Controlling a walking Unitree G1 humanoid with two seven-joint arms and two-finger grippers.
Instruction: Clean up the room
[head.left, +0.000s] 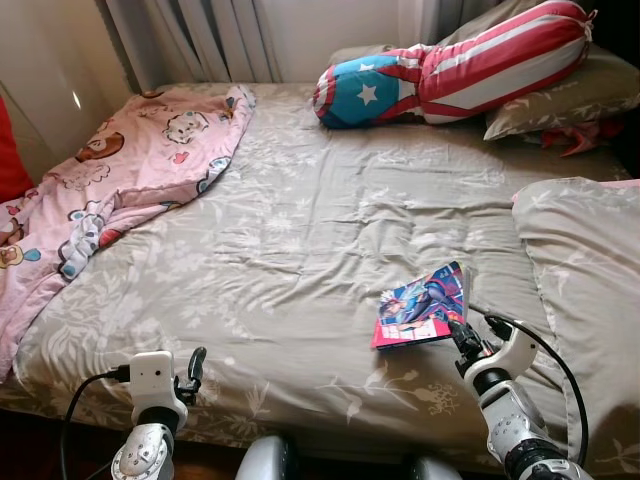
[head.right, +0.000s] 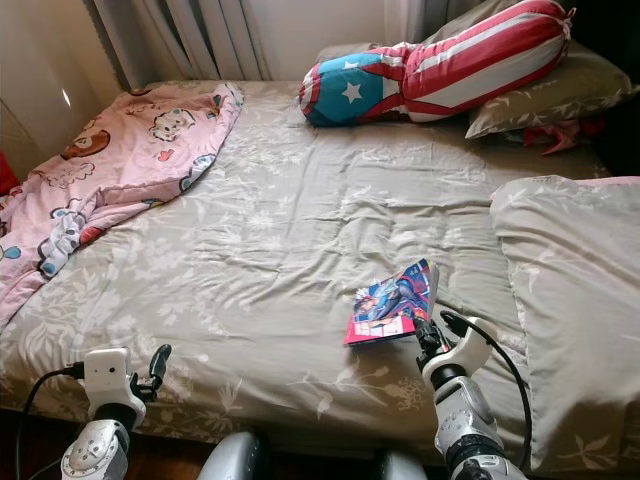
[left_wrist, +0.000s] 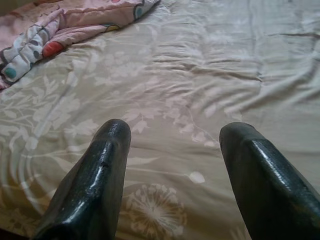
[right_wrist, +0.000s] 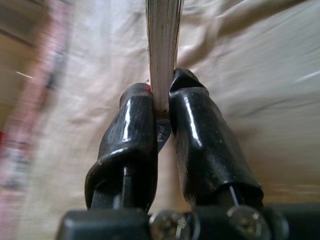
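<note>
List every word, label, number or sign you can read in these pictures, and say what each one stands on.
None can be read.
Comic book, held at its edge by the right gripper: bright cover art with a pink band, any lettering too small and blurred.
Bolster pillow: a white star, a sign and no text.
Pink blanket: cartoon animals, no words legible.

**Bedroom: Bed, Curtains, Wall**

Bed (head.left: 300, 230) covered by a rumpled grey-beige floral sheet. Grey curtains (head.left: 190, 40) hang behind the headboard end, beside a pale wall (head.left: 320, 30). Daylight falls soft across the bedding. Dark floor (head.right: 40, 440) at the near edge.
</note>
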